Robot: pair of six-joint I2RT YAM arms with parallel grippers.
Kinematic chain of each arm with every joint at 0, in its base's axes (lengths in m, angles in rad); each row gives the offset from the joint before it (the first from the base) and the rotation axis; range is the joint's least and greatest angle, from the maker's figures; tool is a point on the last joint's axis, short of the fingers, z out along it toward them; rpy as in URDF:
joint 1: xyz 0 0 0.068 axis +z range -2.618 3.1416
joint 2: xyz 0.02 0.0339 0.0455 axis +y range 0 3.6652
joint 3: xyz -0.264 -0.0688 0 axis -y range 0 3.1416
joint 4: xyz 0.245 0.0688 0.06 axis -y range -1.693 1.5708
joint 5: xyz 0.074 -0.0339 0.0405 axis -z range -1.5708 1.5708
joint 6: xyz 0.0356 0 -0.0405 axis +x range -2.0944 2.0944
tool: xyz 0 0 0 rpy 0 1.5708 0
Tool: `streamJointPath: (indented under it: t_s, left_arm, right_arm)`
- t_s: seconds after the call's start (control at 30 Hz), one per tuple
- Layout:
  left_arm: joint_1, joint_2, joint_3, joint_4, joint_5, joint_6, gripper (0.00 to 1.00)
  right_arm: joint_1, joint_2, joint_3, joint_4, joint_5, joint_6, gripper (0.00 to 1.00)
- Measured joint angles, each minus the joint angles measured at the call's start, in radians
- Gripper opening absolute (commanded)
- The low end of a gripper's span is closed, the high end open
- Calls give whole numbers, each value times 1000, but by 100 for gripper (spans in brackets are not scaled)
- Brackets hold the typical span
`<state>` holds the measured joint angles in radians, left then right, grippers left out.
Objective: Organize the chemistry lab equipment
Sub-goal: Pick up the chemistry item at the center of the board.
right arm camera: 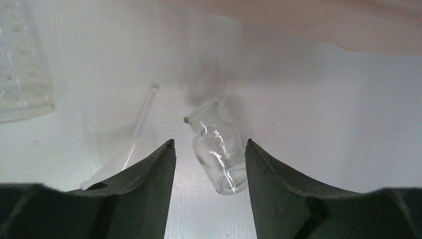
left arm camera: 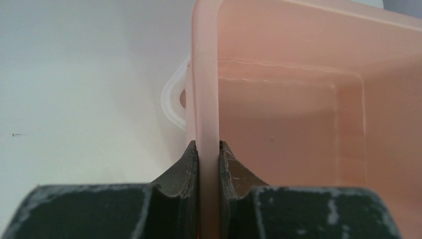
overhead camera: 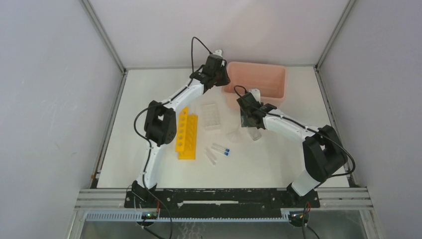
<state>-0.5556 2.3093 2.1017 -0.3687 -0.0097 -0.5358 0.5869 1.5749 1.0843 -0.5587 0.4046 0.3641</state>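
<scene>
The left hand is clamped on the left wall of the pink bin at the far side of the worktop. The right hand has its fingers apart on either side of a small glass bottle lying on its side just near of the bin. The yellow rack, clear gridded rack and blue-capped tubes lie to its left.

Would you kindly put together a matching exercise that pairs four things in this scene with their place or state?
Things:
1. left gripper
2. right gripper
3. yellow rack
4. blue-capped tubes

Places or states:
A. lying loose on the table, nearer the arm bases than the clear gridded rack
B. open, jaws either side of a glass bottle lying on its side
C. shut on the pink bin wall
D. flat on the table, left of the clear gridded rack

Pairs: 1-C; 2-B; 3-D; 4-A
</scene>
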Motion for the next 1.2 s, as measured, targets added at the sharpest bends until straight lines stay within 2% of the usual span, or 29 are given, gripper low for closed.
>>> streamJointPath:
  t_s: [0.33,0.73,1.2]
  left_arm:
    - [1,-17,-43,34,-18,5,0]
    - [20,-18,-45,37,-8,3,0]
    - [33,-21,-45,37,-5,3,0]
  right_arm:
    - [-38,83,95,-4,-23,-12,63]
    - [-65,106,99,-68,-120,-101,70]
    - [-84,145,132,-154,-187,-129,74]
